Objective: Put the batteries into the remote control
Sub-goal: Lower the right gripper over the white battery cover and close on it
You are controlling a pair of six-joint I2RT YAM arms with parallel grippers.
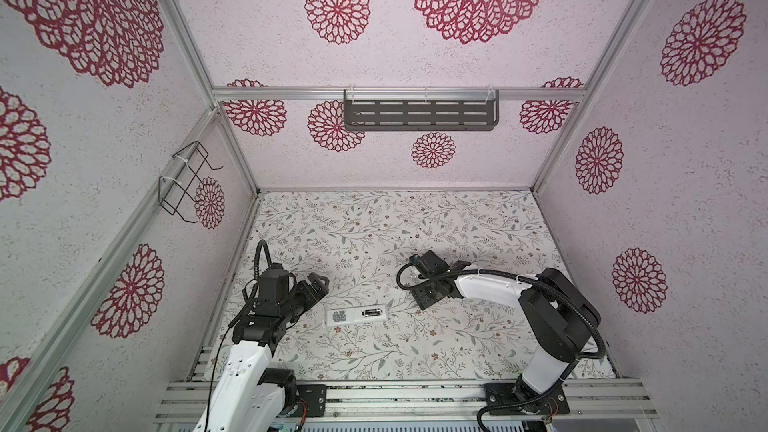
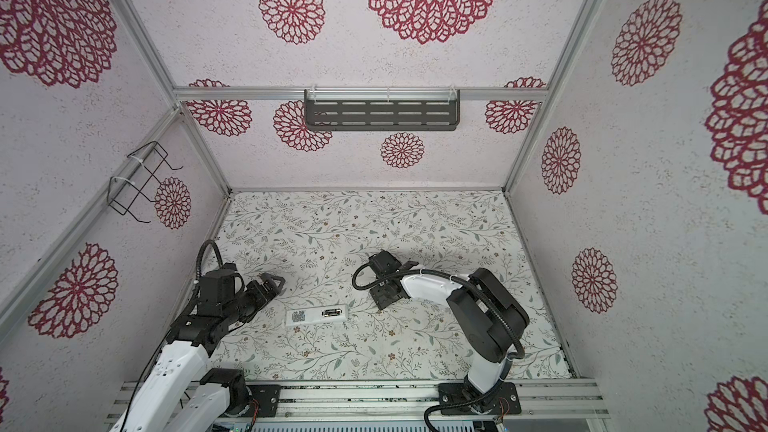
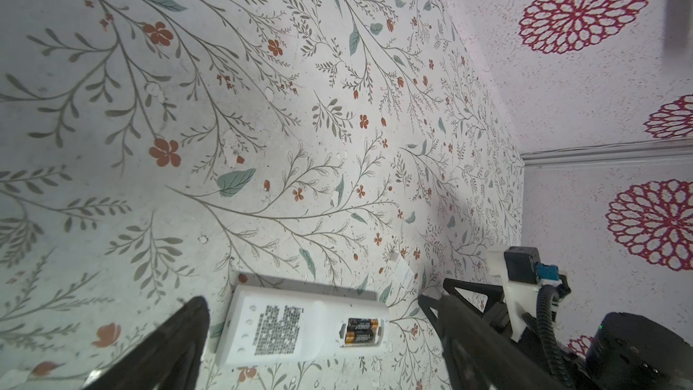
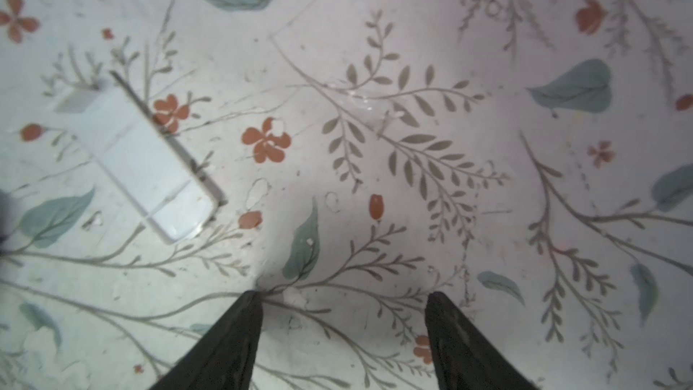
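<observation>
Batteries point(image 3: 360, 330) lie in the remote control point(image 3: 240, 332) on the table point(image 3: 262, 144).

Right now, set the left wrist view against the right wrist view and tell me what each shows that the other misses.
Only the left wrist view: the remote control, back up, with both batteries side by side in its uncovered bay, seen between the open left fingers. Only the right wrist view: the empty gap between the open right fingers, and a close look at a flat white plastic piece. Both: the floral tabletop and, seemingly, that piece, tiny past the remote's end in the left wrist view.
</observation>
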